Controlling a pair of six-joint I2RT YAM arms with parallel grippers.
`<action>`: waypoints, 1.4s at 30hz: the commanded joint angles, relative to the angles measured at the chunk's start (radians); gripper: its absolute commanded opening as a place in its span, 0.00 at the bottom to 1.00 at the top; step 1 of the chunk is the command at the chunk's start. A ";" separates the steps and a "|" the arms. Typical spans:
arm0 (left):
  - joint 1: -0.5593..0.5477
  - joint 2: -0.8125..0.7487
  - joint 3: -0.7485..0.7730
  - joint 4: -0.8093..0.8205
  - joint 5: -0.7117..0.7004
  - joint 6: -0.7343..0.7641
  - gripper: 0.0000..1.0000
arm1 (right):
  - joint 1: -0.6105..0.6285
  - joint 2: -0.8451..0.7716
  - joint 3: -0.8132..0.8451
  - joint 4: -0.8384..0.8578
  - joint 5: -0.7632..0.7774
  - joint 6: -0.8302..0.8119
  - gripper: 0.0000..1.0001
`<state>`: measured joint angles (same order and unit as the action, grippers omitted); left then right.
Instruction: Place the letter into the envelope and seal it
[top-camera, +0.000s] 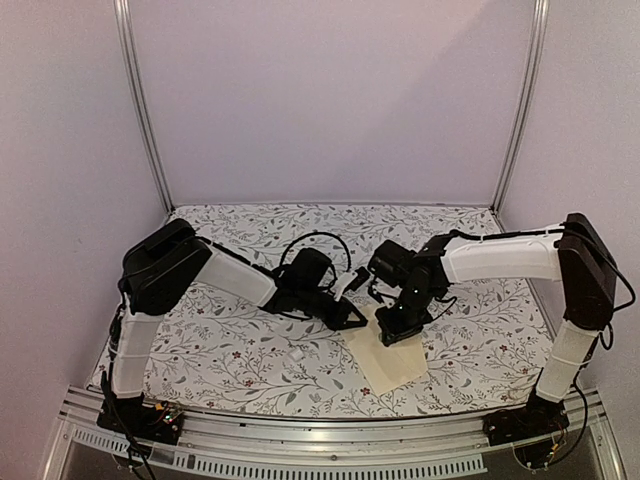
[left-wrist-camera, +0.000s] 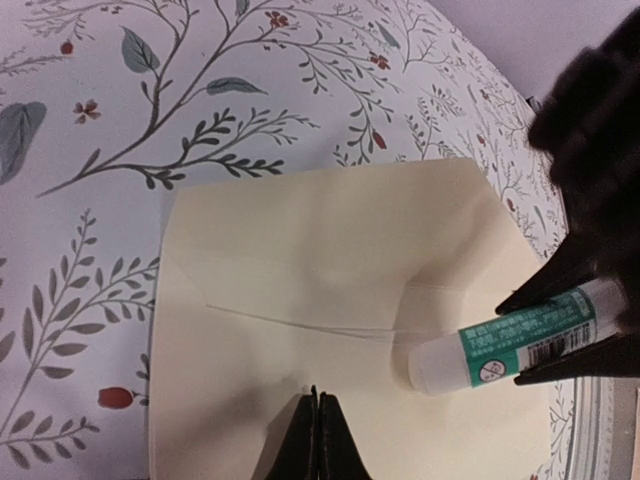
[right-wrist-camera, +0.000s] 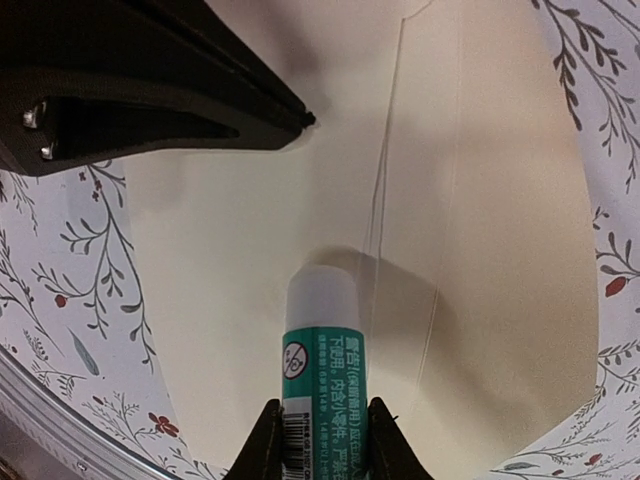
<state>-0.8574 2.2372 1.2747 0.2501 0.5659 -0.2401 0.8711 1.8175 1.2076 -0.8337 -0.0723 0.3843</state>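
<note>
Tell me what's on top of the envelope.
The glue stick, held by the right gripper, and the shut left gripper both rest on the envelope. Anything inside is hidden.

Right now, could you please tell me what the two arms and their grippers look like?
The left arm and right arm share white links, black joint housings and thin black cables. The left gripper and right gripper have slim, tapered black fingers.

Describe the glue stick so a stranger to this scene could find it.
Start at the flowered tablecloth, then the cream envelope lying on it. Above that, the right arm's fingers pinch the glue stick: the only green-and-white tube.
</note>
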 joint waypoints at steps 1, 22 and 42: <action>0.018 -0.024 -0.026 -0.041 -0.025 0.005 0.00 | -0.016 0.053 -0.134 -0.092 0.090 0.019 0.00; 0.016 -0.029 -0.028 -0.048 -0.036 0.004 0.00 | 0.051 -0.160 -0.226 -0.168 -0.098 0.040 0.00; 0.013 -0.020 -0.020 -0.051 -0.035 0.000 0.00 | 0.008 0.056 -0.010 -0.031 -0.036 -0.055 0.00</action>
<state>-0.8574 2.2234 1.2602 0.2466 0.5560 -0.2405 0.8890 1.7771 1.1896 -0.9573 -0.1066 0.3676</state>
